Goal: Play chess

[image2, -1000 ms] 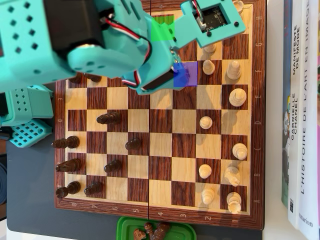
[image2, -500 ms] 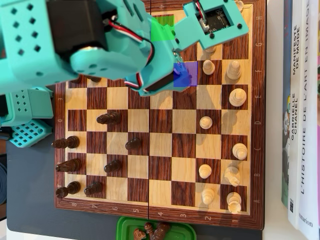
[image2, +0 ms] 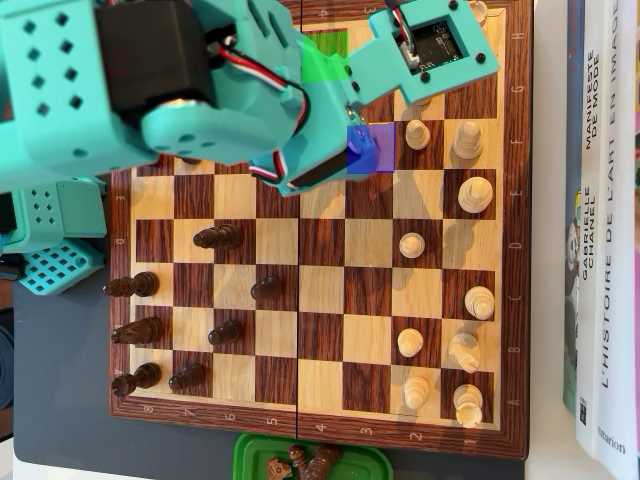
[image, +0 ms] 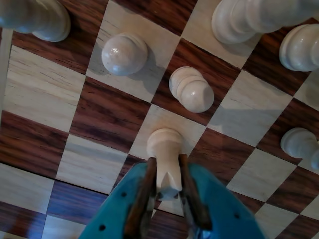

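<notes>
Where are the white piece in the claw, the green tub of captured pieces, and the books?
white chess piece [image: 165, 144], wrist view, its rounded end.
green tub [image2: 250, 458], overhead view, its left rim.
books [image2: 607, 230], overhead view, a white spine.

Home setting: wooden chessboard [image2: 320, 405] on a table, French art books [image2: 605, 220] stacked at frame right.

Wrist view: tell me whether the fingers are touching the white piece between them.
Touching. In the wrist view both fingers press against the sides of the white piece, with no gap visible on either side. The overhead view hides this contact under the arm.
</notes>
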Controlling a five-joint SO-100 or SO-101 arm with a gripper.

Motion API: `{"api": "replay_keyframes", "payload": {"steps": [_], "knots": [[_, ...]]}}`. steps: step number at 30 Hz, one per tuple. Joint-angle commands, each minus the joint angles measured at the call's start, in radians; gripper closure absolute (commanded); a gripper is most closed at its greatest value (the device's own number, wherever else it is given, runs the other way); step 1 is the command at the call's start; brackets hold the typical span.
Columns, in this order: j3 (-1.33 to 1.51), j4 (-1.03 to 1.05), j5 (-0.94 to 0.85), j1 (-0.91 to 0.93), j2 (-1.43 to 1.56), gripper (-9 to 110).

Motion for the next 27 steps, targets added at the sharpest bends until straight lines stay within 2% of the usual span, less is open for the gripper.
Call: {"api": "replay_keyframes", "payload": {"steps": [1, 27], "knots": [[-0.04, 0.002, -0.003, 0.012, 0.009, 98], [-0.04, 0.002, -0.005, 0.009, 0.02, 100]]}}
